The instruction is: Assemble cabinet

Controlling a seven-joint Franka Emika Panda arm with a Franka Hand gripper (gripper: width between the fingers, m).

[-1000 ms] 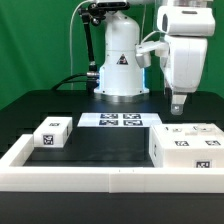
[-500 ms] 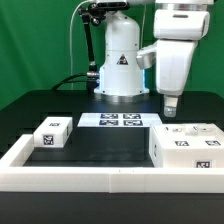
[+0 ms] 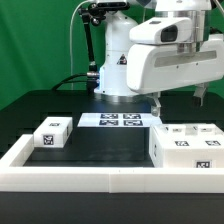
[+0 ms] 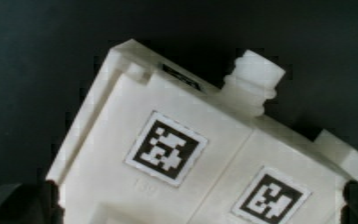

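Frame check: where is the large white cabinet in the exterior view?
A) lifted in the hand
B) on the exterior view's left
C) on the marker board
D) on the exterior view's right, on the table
D: the cabinet rests on the table at the exterior view's right.

We take this for a robotics lab, not a home or a shop. A plain green curtain [image 3: 40,40] forms the backdrop. The bench [image 3: 100,150] is matte black all over and bordered by a long white rail [image 3: 80,178]. The arm's white base [image 3: 120,75] stands on it and carries a warning triangle sticker [image 3: 121,61], with dark cables [image 3: 78,55] running beside it. Black-and-white square tags cover the marker board [image 3: 120,120], the small block [image 3: 52,134] and the cabinet [image 3: 185,148]. Nothing domestic or decorative shows.
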